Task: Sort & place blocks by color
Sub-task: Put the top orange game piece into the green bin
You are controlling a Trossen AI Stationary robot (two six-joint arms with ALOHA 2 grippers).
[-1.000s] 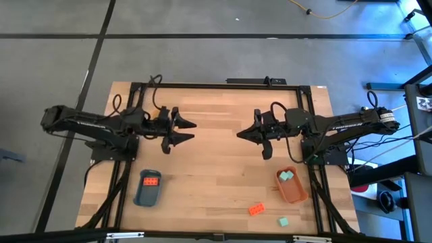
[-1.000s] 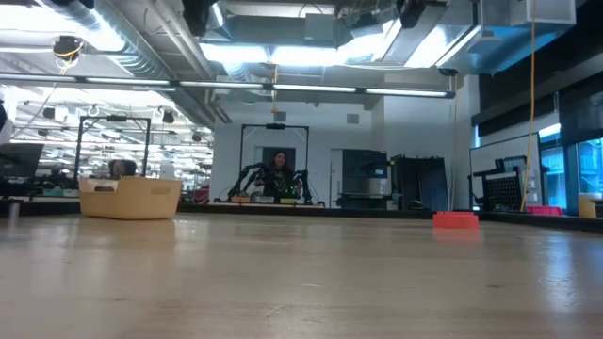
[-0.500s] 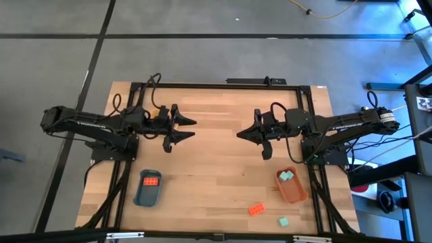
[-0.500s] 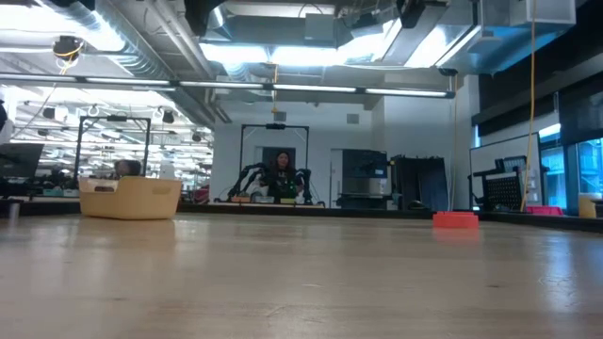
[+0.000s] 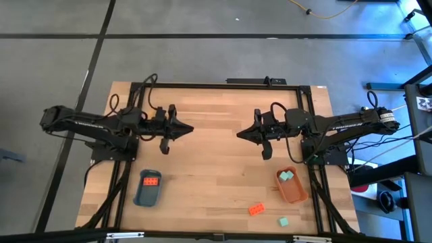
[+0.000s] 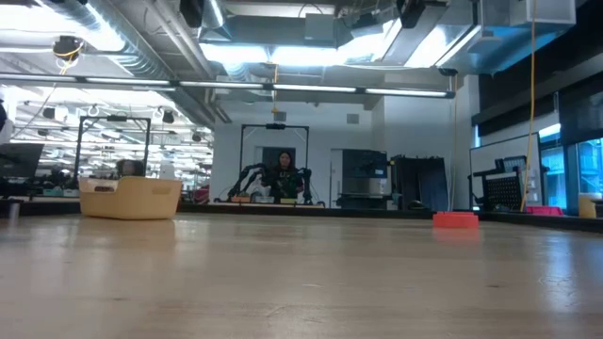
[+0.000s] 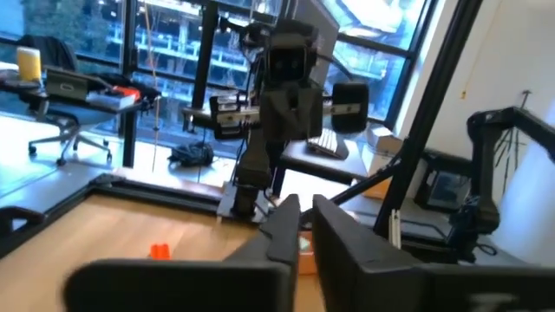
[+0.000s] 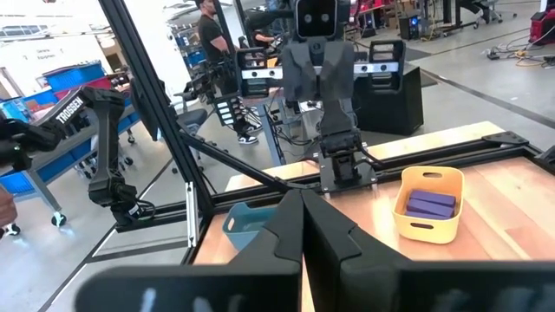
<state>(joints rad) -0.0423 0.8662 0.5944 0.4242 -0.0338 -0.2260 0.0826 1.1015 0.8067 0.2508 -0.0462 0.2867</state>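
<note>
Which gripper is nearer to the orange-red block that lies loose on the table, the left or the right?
The right. The right gripper hovers over the table's middle, almost directly behind the loose orange-red block. The left gripper is at about the same depth but farther toward the left side.

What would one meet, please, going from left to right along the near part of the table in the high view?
Blue tray holding an orange-red brick → loose orange-red brick → loose mint-teal brick → orange tray holding mint-teal bricks.
</note>
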